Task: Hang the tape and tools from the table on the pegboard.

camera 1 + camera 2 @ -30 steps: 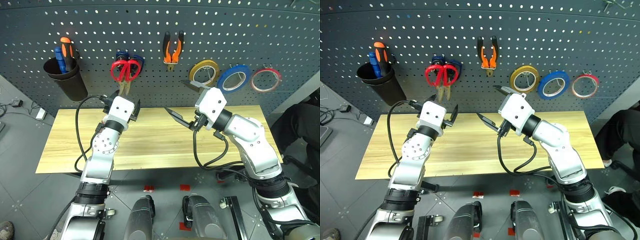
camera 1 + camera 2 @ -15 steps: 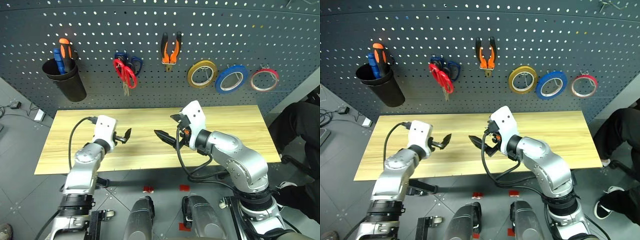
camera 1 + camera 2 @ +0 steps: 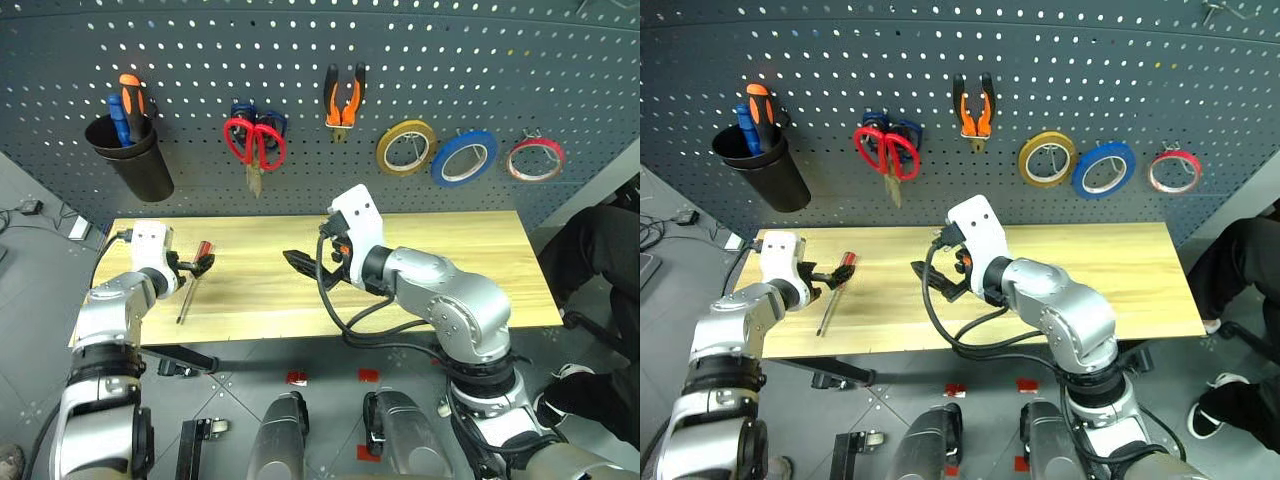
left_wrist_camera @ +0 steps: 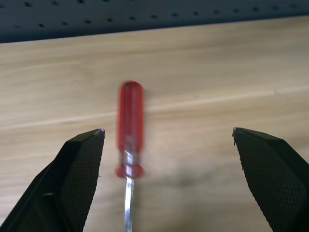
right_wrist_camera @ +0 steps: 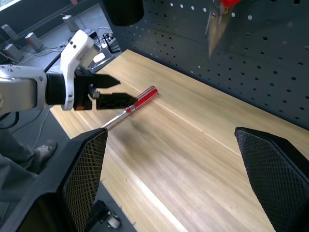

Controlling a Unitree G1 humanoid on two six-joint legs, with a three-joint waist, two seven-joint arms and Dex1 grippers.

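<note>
On my far left I see a black cup (image 3: pixel 133 160) hanging on the pegboard (image 3: pixel 420 60), with an orange and a blue screwdriver standing in it. Below it my left gripper (image 3: pixel 197 265) hangs over the left end of the table (image 3: pixel 470 260), fingers spread wide and holding nothing. The red-handled screwdriver (image 3: pixel 194 276) lies flat on the wood right at those fingers — clear red handle toward the board, thin steel shaft angled back toward the table's front edge. On the board come the red-handled scissors (image 3: pixel 255 145) over a dark-blue pair, then the orange-and-black pliers (image 3: pixel 344 98). My right gripper (image 3: pixel 318 262) sits mid-table, jaws wide open and empty. Further right hang yellow, blue rolls and the thin red tape ring (image 3: pixel 535 159) — pale inside
</note>
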